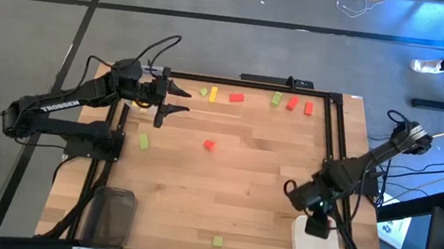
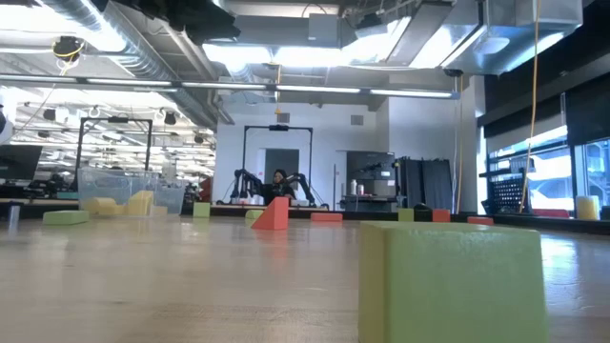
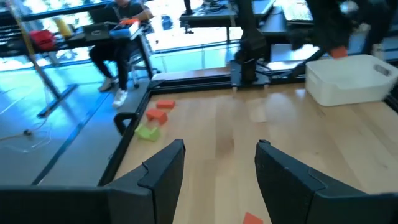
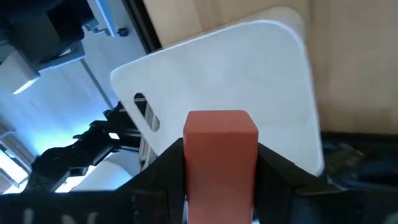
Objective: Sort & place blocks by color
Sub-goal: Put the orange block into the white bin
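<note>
Looming closest in the low view sat a light green block (image 2: 448, 281). The right gripper (image 4: 221, 171) clamped a red block (image 4: 221, 146) above the white tray (image 4: 249, 74); a dark tray (image 1: 111, 217) lay at the opposite corner. Farther off, the left gripper (image 1: 176, 101) hung empty with fingers spread, and red, yellow and green blocks (image 1: 236, 98) lined the far edge.

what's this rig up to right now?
Two arms are sorting small coloured blocks on a wooden table. The right tool holds a red block over the white tray at the table's near right corner, not yet released. The left tool hangs open at the far left, holding nothing. Red, yellow and green blocks remain scattered, mostly along the far edge; one green block sits near the front. A dark tray sits front left.
</note>
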Controlling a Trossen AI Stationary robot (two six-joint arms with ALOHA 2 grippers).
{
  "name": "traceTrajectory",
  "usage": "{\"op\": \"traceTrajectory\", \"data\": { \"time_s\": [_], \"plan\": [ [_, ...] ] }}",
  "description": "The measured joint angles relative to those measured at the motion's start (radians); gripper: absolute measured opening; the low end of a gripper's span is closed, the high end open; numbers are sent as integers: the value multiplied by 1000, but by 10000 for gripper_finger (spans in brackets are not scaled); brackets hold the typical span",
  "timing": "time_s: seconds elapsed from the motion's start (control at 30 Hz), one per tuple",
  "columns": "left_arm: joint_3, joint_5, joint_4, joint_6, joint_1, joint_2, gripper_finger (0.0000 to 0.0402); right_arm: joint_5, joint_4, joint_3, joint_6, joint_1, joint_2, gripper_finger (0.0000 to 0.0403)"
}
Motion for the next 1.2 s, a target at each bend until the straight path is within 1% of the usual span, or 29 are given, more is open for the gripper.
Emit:
{"op": "traceTrajectory", "data": {
  "time_s": [0.13, 0.43, 0.6, 0.77, 0.83, 0.93, 1.0, 1.07, 1.2],
  "plan": [
    [0, -17, 1, -39, 0, 0, 184, 2, 139, -104, 41, 51, 0, 132],
    [0, -29, 37, -70, 0, 0, 185, 0, 262, -268, 54, 74, 0, 132],
    [0, -30, 47, -90, 0, 0, 185, -6, 351, -324, 58, 73, 0, 132],
    [0, -30, 47, -90, 0, 0, 185, -7, 390, -349, 63, 73, 0, 132],
    [0, -33, 47, -90, 0, 0, 185, -8, 392, -352, 68, 73, 0, 149],
    [0, -36, 47, -90, 0, 0, 185, -8, 391, -353, 94, 73, 0, 195],
    [0, -36, 47, -90, 0, 0, 185, -8, 390, -353, 115, 73, 0, 217],
    [0, -36, 47, -89, 0, 0, 185, -9, 391, -353, 131, 73, -1, 229],
    [0, -36, 47, -87, 0, 0, 185, -12, 413, -352, 145, 73, -1, 233]
  ]
}}
